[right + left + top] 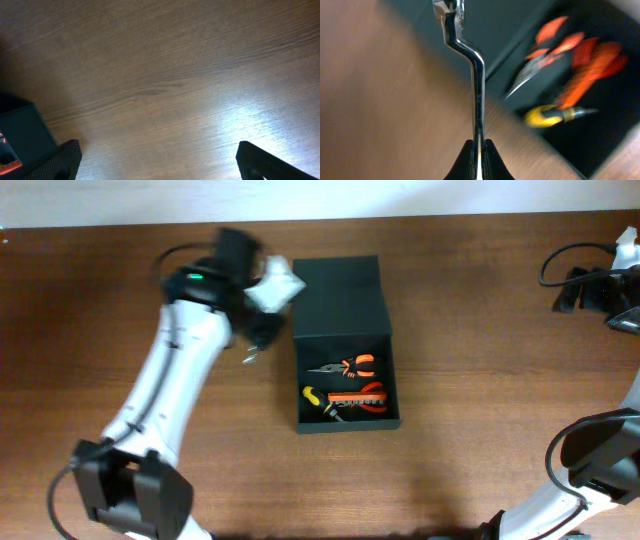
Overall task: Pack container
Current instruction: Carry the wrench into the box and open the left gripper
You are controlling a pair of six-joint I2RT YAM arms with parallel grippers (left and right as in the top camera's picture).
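The container (298,418) is a dark green box with its flap lid (338,290) open toward the back. Inside lie orange-handled pliers (352,366), another orange tool (360,398) and a yellow-handled tool (314,396). My left gripper (262,330) hovers just left of the box and is shut on a thin silver metal tool (478,75), whose bent end points toward the lid. The box inside shows blurred in the left wrist view (615,120). My right gripper (160,165) is open and empty over bare table, with a corner of the container (20,130) at its left.
The brown wooden table (470,460) carries only the box. The right arm (600,290) sits at the far right back edge with black cables. The left arm (170,400) stretches diagonally across the left side.
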